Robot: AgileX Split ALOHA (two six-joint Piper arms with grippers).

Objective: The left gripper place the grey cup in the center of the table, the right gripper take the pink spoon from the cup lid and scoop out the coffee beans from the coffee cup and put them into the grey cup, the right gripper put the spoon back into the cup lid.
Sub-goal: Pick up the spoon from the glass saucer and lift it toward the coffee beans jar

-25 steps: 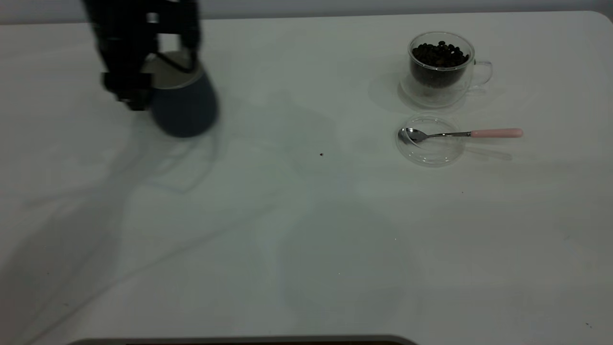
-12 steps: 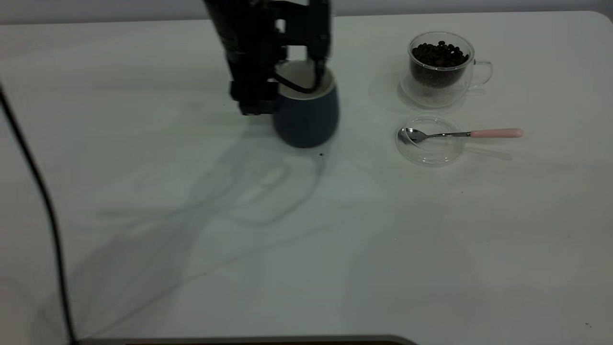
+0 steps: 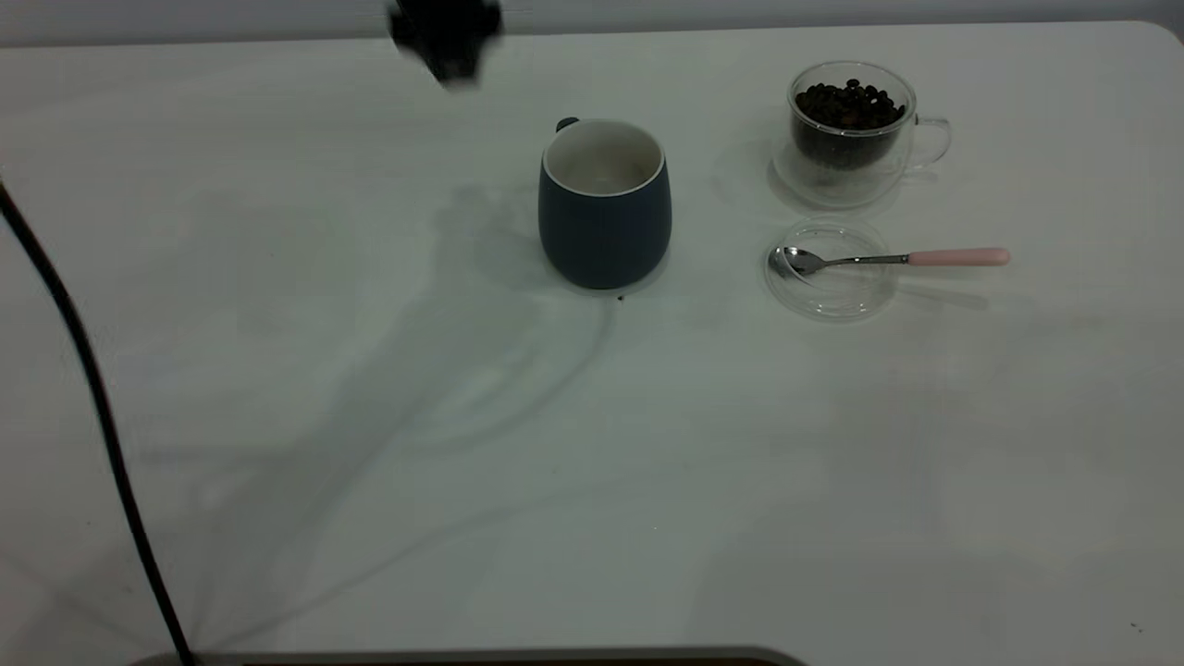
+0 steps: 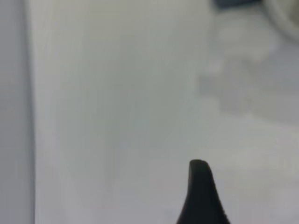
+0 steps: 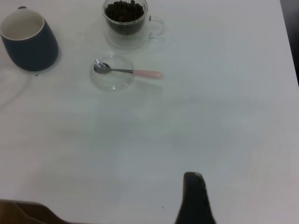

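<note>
The grey cup (image 3: 604, 222) stands upright and empty near the middle of the table (image 3: 592, 462), with nothing holding it; it also shows in the right wrist view (image 5: 30, 46). My left gripper (image 3: 447, 42) is open, raised behind and left of the cup and apart from it. The coffee cup (image 3: 851, 139) with coffee beans (image 3: 849, 106) stands at the back right. In front of it lies the cup lid (image 3: 832, 282) with the pink spoon (image 3: 888, 259) across it. My right gripper shows only one finger (image 5: 194, 200), far from the spoon (image 5: 128, 71), with nothing held.
A black cable (image 3: 83, 370) runs down the table's left side. The table's rounded corner is at the far right behind the coffee cup. A dark speck lies at the grey cup's front foot.
My left gripper carried the grey cup from the far left to the middle, set it down, let go and pulled up and back to the left. Spoon, lid and coffee cup have not moved.
</note>
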